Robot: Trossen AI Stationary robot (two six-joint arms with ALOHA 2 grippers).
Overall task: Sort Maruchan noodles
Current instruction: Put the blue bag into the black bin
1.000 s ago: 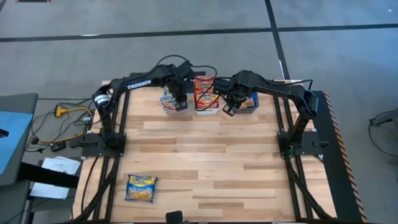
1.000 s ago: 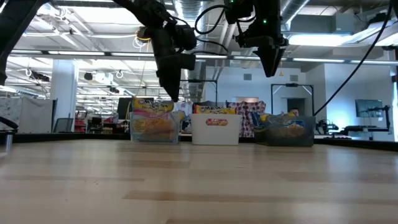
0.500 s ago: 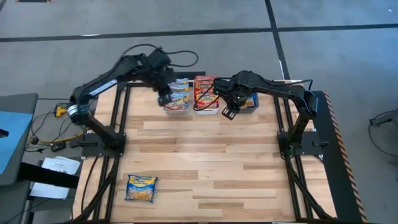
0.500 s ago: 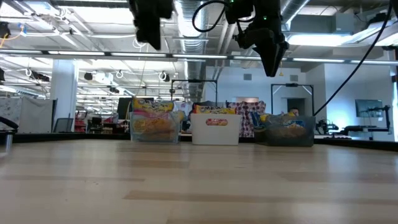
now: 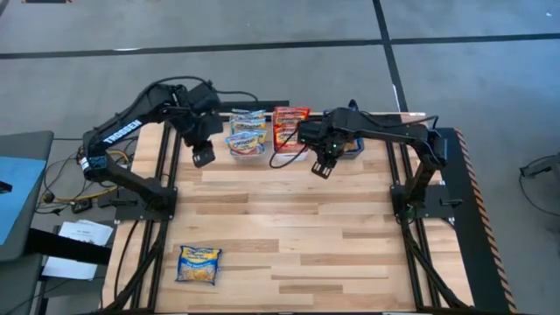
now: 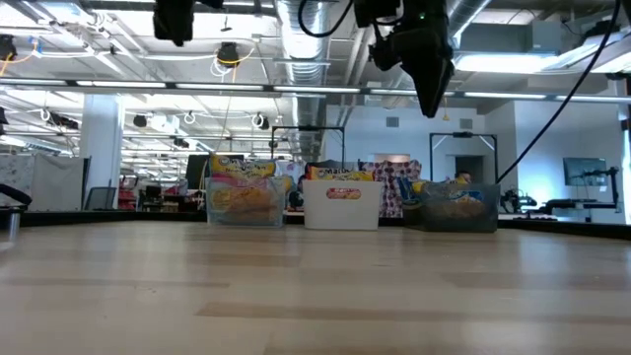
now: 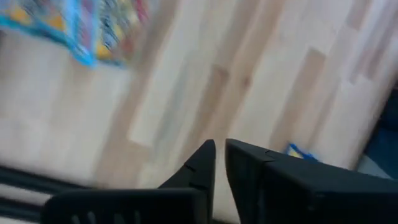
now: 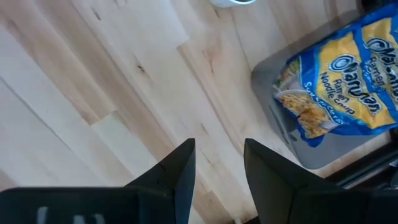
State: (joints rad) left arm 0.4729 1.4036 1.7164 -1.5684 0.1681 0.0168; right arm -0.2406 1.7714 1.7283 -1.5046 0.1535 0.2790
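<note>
One yellow and blue Maruchan noodles packet lies flat on the table near its front left corner. More packets stand in three bins along the far edge: a clear bin, a white bin and a grey bin. My left gripper hangs high over the table, left of the clear bin, its fingers nearly together with nothing between them. My right gripper hangs open and empty above bare wood, just in front of the grey bin, whose blue and yellow packet shows in the right wrist view.
The wide wooden table top between the bins and the lone packet lies bare. Black frame rails run along both sides. Cables and papers lie off the table's left edge.
My left gripper has risen from just above the clear bin and swung toward the table's left edge, leaving the top of the low view. My right gripper has edged a little toward the near edge and turned slightly.
</note>
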